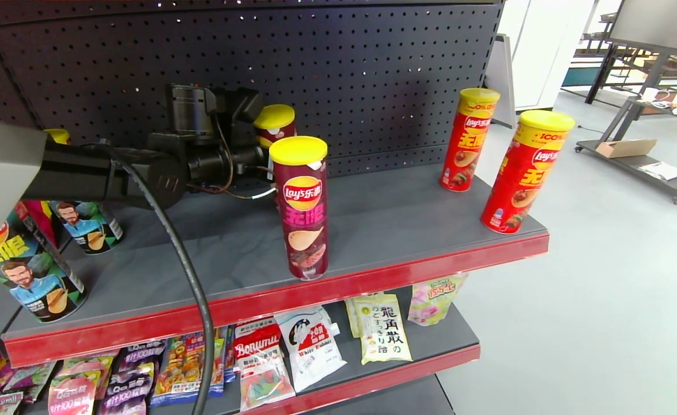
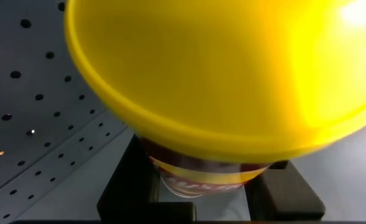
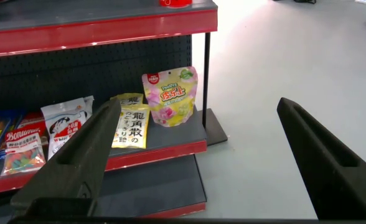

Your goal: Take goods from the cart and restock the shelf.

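Observation:
A maroon chip can with a yellow lid (image 1: pixel 275 123) stands at the back of the grey upper shelf (image 1: pixel 407 225), close to the black pegboard. My left gripper (image 1: pixel 262 158) is shut on it from the left. In the left wrist view the yellow lid (image 2: pixel 233 68) looms large, and the black fingers (image 2: pixel 130 186) press either side of the can's body (image 2: pixel 201 177). A second maroon can (image 1: pixel 302 207) stands upright just in front of it, near the shelf's red front edge. My right gripper (image 3: pixel 201 162) is open and holds nothing, low down beside the lower shelves.
Two red chip cans (image 1: pixel 467 139) (image 1: pixel 525 172) stand at the right end of the upper shelf. Green-and-black cans (image 1: pixel 33 271) stand at its left end. Snack bags (image 3: pixel 170 96) hang and lie on the lower shelves. Grey floor opens to the right.

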